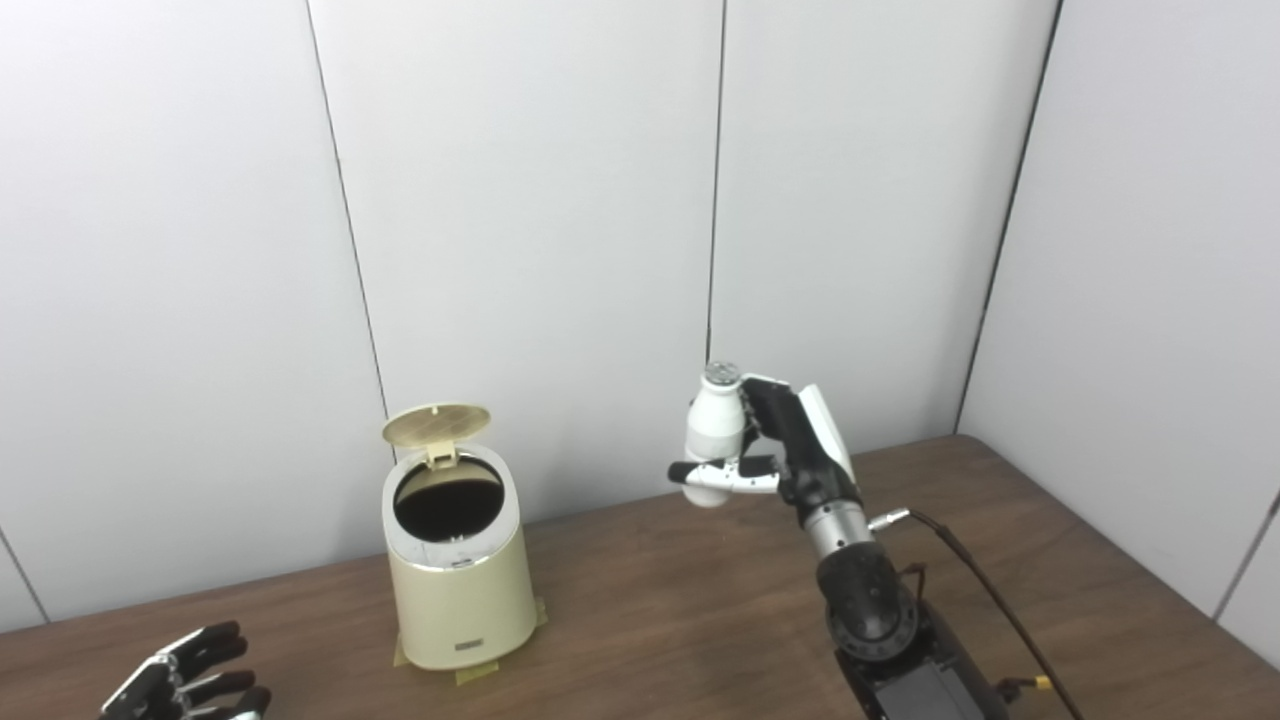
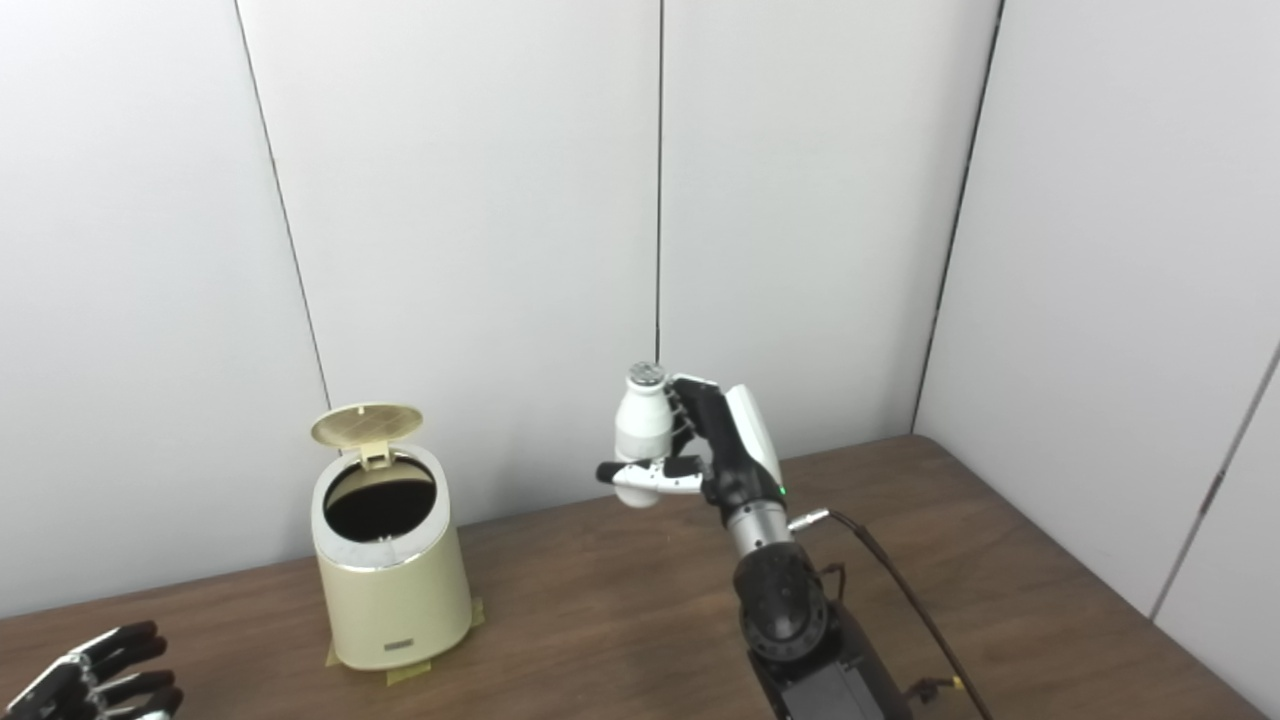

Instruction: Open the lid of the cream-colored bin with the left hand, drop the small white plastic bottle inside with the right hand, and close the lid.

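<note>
Surface: brown wood-grain table (image 1: 650, 600), running from the lower left to a far corner at about 2 o'clock. Strips of tan tape (image 1: 480, 672) lie on it under the foot of the bin.

Room: pale grey wall panels (image 1: 520, 200) with thin dark vertical seams close the back; a second panelled wall (image 1: 1150, 300) meets them at the right and runs along the table's right edge.

Cream-colored bin (image 1: 460, 590): upright on the table, left of centre. Round body, narrower at the top, a small dark label low on its front. Lid (image 1: 436, 424) raised on its rear hinge at 12 o'clock of the mouth, ribbed underside facing forward. The mouth is open and dark inside.

Small white plastic bottle (image 1: 713, 425): upright, silver-grey cap on top, carried in the air above the table, well apart from the bin at roughly 3 o'clock of it and higher than its rim.

Right hand (image 1: 775, 445): raised on a black forearm that comes up from the bottom edge. Fingers curled around the bottle from 3 o'clock, thumb crossing the front of its lower body; it grips the bottle. A dark cable (image 1: 990, 590) trails from the wrist toward the lower right.

Left hand (image 1: 185, 680): low at the bottom-left corner, near 8 o'clock of the bin and apart from it. Fingers spread, empty.
</note>
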`<state>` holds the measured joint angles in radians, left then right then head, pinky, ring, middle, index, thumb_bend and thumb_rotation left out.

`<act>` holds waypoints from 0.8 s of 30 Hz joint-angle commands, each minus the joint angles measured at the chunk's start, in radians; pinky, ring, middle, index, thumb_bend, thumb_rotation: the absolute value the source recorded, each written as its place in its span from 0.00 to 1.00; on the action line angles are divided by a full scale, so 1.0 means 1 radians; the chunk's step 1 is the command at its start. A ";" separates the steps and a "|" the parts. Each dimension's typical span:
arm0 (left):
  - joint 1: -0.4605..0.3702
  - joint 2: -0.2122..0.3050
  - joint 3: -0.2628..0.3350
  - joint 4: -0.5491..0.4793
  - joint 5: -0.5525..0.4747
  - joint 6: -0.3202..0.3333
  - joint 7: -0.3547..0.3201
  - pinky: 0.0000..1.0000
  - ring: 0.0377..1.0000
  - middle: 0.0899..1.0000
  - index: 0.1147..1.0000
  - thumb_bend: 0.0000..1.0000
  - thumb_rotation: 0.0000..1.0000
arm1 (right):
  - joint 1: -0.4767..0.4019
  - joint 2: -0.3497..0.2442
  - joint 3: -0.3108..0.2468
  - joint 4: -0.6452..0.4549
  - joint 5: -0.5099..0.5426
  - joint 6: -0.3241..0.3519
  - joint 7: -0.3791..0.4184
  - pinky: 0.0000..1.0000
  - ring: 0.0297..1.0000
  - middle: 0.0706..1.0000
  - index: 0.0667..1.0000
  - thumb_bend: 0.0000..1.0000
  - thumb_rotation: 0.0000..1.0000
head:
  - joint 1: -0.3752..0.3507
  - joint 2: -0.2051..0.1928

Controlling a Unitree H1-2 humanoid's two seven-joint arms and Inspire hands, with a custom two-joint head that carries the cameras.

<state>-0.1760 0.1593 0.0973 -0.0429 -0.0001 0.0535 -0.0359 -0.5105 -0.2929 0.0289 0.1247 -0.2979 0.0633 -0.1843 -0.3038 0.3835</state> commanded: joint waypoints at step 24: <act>-0.045 -0.050 -0.045 0.103 0.045 -0.155 0.038 0.54 0.62 0.68 0.67 0.63 0.00 | -0.191 0.176 0.074 -0.020 -0.023 0.061 0.132 0.32 0.38 0.44 0.49 0.52 0.00 | 0.204 -0.001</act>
<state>-0.1782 0.1115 0.0551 0.0736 0.0344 -0.0599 -0.0079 -0.6275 -0.1167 0.1069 0.1188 -0.3099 0.1209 -0.0409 -0.0998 0.3835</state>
